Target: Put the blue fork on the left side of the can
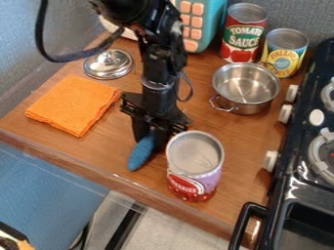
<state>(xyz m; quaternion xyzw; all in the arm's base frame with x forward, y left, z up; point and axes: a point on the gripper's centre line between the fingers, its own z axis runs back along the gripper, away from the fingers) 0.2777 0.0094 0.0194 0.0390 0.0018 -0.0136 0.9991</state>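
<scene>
wooden counter (244,139) | purple-and-red can (194,168): upright, just right and front of fingers (138,128) | orange cloth (73,105): left | metal lid (108,64): back left | pot (245,93), red-and-green can (242,36), yellow-and-blue can (284,52): back right | teal thing with orange buttons (212,22): behind them

Brown wooden counter (39,125): bears the items below, sides as in the view. Front, centre: purple-and-red cylindrical metal can (198,168). Just left of it: blue fork (141,155), at the lower end of the black gripper (153,139). Left: square orange folded cloth (73,104); behind it, round silvery metal lid (108,64). Behind the front can, to the right: round silvery metal pot (246,90). Behind the pot: red-and-green cylindrical metal can (244,34), with yellow-and-blue cylindrical metal can (284,52) to its right. Far right: black stove (297,171).
</scene>
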